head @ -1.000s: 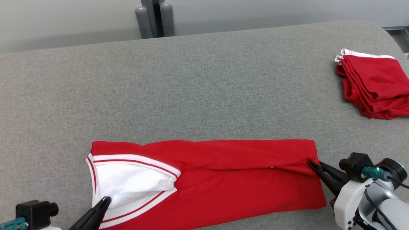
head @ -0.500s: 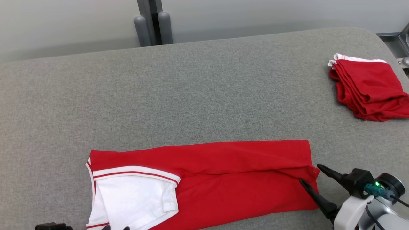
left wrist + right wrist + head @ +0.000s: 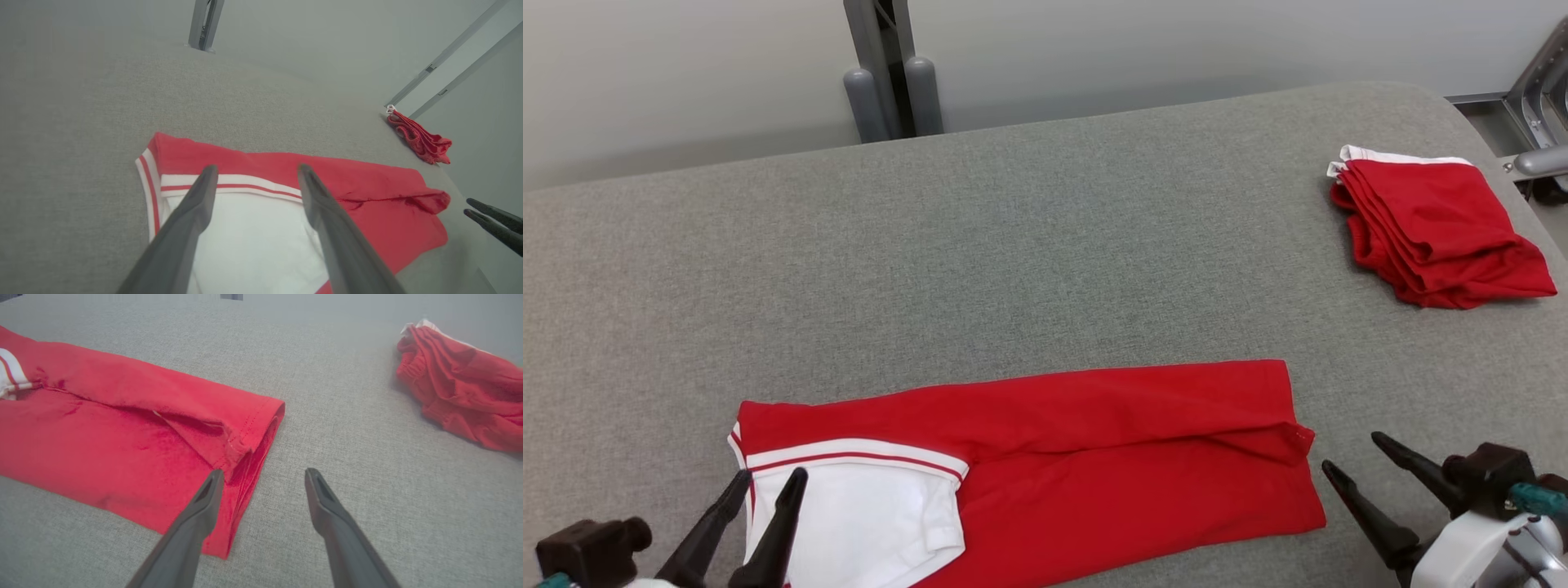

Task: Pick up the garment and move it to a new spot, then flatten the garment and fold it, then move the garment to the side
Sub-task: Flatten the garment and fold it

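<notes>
- Head view: a long red jersey garment with a white, red-striped sleeve panel (image 3: 1094, 465) lies as a lengthwise band on the near part of the grey upholstered table (image 3: 1013, 245). Its white end is toward the robot's left.
- A stack of folded red garments (image 3: 1429, 229) sits well apart at the far right. Its shift in the picture since a second ago comes from the camera turning, not from the stack moving.
- A second ago the right gripper (image 3: 1352, 452) had its fingertips at the garment's right hem. Now it stands just off that hem with its fingers spread and nothing between them.
- The left gripper (image 3: 772, 475) had one finger on the white panel a second ago. Now it rises from the lower left with a wide gap between its fingers, unclenched and carrying no cloth.
- The upper flap has settled over the lower half, and the white panel looks flatter than it did.
- Left wrist view: both fingers are parted above the white panel and its striped border, with cloth behind them and none pinched. The other gripper's tips show at the right edge, clear of the red end.
- Right wrist view: the fingers are released. One tip overlaps the hem corner, and I cannot tell whether it touches. The other is over bare grey fabric.
- Judgement: the lengthwise fold looks laid and let go. A crosswise fold and the move aside are probably still to come.
</notes>
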{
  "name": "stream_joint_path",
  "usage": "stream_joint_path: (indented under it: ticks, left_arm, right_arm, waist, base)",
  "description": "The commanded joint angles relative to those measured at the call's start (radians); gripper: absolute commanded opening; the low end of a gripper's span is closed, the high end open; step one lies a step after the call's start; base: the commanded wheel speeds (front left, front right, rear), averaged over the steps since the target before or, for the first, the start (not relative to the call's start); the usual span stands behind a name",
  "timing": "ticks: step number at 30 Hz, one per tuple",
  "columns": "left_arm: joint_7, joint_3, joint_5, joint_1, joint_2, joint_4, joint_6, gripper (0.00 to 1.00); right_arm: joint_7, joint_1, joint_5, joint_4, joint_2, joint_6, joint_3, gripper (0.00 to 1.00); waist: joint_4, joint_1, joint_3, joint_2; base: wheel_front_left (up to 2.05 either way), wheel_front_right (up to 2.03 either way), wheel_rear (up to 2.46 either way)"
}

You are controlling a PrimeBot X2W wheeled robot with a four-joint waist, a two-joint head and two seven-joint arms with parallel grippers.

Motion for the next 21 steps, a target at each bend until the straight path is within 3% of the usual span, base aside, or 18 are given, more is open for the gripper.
stream_joint_path:
  ticks: [1, 9, 16, 21]
  left_arm:
    - [-0.006, -0.003, 0.009, -0.018, -0.005, -0.001, 0.004, 1.00]
    - [-0.034, -0.055, 0.056, -0.102, -0.064, -0.011, 0.016, 1.00]
    - [-0.071, -0.073, 0.075, -0.134, -0.110, -0.003, 0.029, 1.00]
    - [-0.086, -0.083, 0.081, -0.133, -0.122, 0.015, 0.024, 1.00]
  right_arm:
    - [0.006, 0.004, 0.004, -0.002, 0.000, 0.000, -0.009, 1.00]
    - [0.110, -0.045, 0.071, 0.036, 0.082, 0.000, -0.132, 1.00]
    - [0.218, -0.090, 0.108, 0.155, 0.188, 0.000, -0.236, 1.00]
    - [0.280, -0.102, 0.104, 0.223, 0.229, 0.000, -0.265, 1.00]
  waist:
    - [0.000, 0.0000, -0.003, 0.0000]
    - [0.040, 0.0000, -0.019, 0.0000]
    - [0.101, 0.0000, -0.028, 0.0000]
    - [0.141, 0.0000, -0.029, 0.0000]
  base:
    - [0.00, 0.00, 0.00]
    - [0.00, 0.00, 0.00]
    - [0.00, 0.00, 0.00]
    - [0.00, 0.00, 0.00]
